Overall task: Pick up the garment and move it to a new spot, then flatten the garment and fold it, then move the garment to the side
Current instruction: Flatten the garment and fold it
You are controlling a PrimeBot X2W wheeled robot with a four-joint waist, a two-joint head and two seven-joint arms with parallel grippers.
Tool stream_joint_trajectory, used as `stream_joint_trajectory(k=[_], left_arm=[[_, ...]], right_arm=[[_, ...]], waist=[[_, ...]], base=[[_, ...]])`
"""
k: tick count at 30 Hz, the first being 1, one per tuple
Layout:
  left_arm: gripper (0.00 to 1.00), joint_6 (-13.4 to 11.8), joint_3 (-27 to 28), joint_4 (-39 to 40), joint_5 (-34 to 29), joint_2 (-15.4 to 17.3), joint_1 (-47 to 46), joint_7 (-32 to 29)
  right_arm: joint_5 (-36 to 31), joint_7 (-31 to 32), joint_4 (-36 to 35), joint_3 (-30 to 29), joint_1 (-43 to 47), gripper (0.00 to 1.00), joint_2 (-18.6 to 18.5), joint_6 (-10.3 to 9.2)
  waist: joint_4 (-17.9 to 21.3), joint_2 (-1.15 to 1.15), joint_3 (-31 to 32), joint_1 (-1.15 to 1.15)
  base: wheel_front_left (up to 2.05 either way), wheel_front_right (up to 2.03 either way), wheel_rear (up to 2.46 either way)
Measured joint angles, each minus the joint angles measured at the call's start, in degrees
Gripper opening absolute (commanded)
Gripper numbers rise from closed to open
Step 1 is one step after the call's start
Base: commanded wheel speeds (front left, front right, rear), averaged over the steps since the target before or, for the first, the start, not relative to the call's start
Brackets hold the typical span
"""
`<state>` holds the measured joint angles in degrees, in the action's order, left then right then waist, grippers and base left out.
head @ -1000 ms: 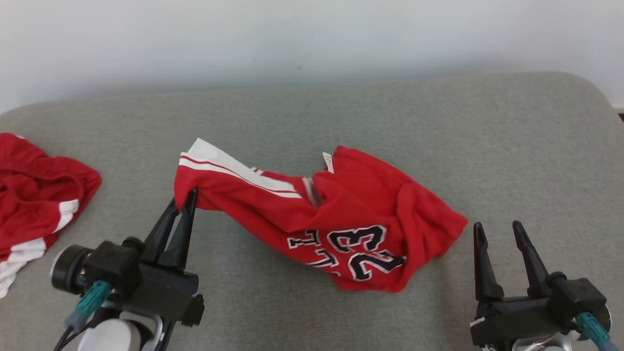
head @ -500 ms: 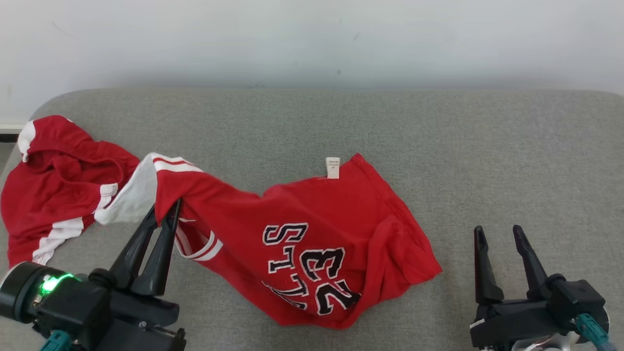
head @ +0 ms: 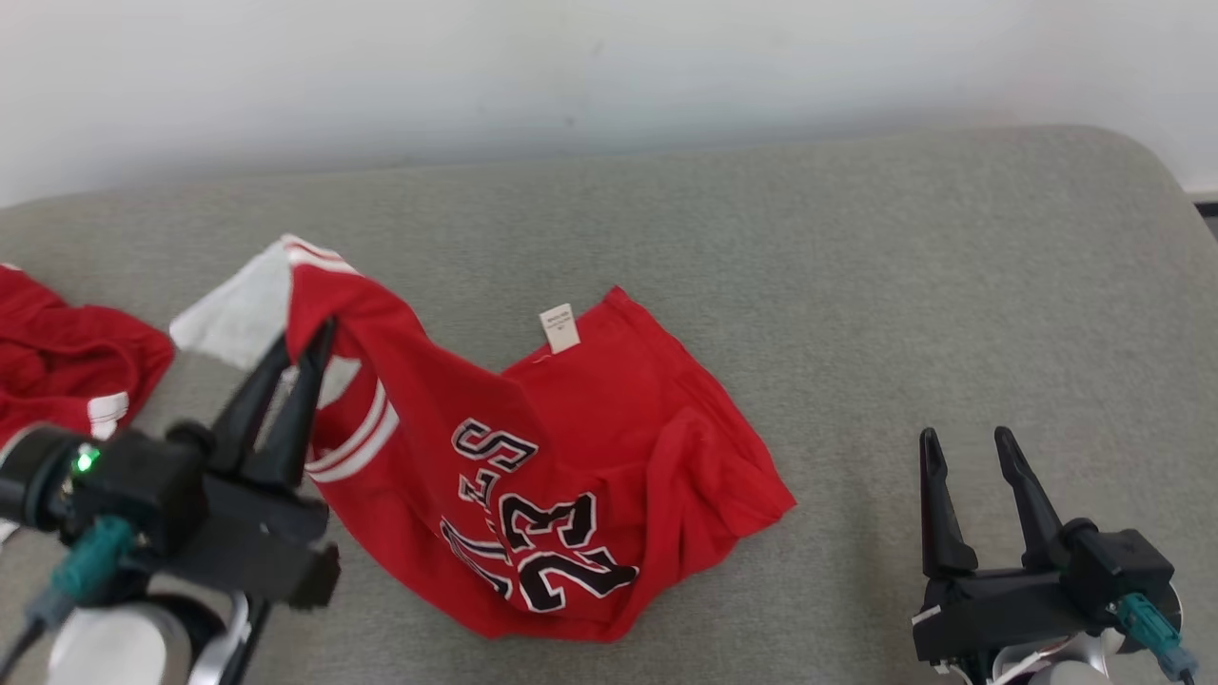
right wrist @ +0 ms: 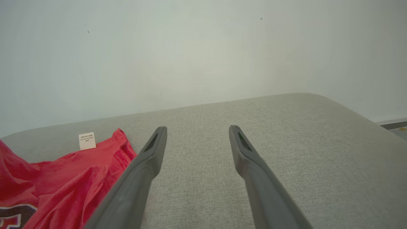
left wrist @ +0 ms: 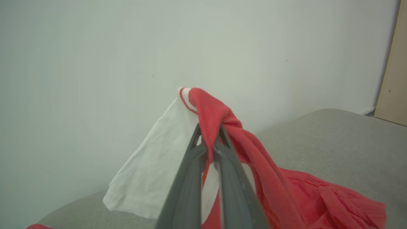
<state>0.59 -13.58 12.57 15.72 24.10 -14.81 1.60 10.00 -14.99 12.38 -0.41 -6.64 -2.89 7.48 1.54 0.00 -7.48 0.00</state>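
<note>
Left gripper (head: 304,335) pinched tight on the red number-23 jersey (head: 571,428), I'm holding its corner above the grey fabric cushion (head: 856,285); right gripper (head: 966,438) gapes empty.

This is a plain indoor room; whether it is a home or a test room cannot be told. A grey fabric-upholstered pad (head: 856,285) with rounded corners stands against a bare white wall (head: 609,67), with a pale wooden panel (left wrist: 394,79) next to that wall. A red jersey (head: 571,447) and a second red garment (head: 67,362) are on the pad.
</note>
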Motion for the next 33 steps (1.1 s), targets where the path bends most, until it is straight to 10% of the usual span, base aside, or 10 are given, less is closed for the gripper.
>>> stream_joint_trajectory(k=[25, 26, 27, 28, 33], left_arm=[[0.0, 6.5, -5.4, -52.2, 2.0, 0.4, -31.3, 8.2], [0.17, 6.6, -5.8, -54.3, 2.1, 0.3, -32.1, 8.6], [0.85, 6.6, -6.3, -56.0, 2.1, 0.3, -32.7, 9.4], [1.0, 6.7, -6.6, -57.3, 2.1, 0.2, -33.3, 10.2], [1.0, 6.9, -7.9, -59.1, 2.7, -1.4, -34.4, 13.0]], right_arm=[[1.6, 0.0, 2.8, 0.8, -6.5, 1.0, 0.0, 0.0], [1.6, 0.0, 3.0, 1.1, -6.6, 1.0, 0.0, 0.0], [1.6, 0.0, 3.2, 1.3, -6.8, 1.0, 0.0, 0.0], [1.7, 0.0, 3.2, 1.6, -6.9, 1.0, 0.0, 0.0], [1.8, 0.0, 3.7, 2.6, -6.8, 1.0, 0.0, 0.0]], waist=[[10.4, 0.01, -10.0, 0.01], [10.4, 0.01, -9.9, 0.01], [10.4, 0.01, -9.8, 0.01], [10.3, 0.01, -9.6, 0.01], [9.3, 0.0, -8.3, 0.0]], base=[[0.0, 0.0, 0.0], [0.0, 0.0, 0.0], [0.0, 0.0, 0.0], [0.0, 0.0, 0.0], [0.0, 0.0, 0.0]])
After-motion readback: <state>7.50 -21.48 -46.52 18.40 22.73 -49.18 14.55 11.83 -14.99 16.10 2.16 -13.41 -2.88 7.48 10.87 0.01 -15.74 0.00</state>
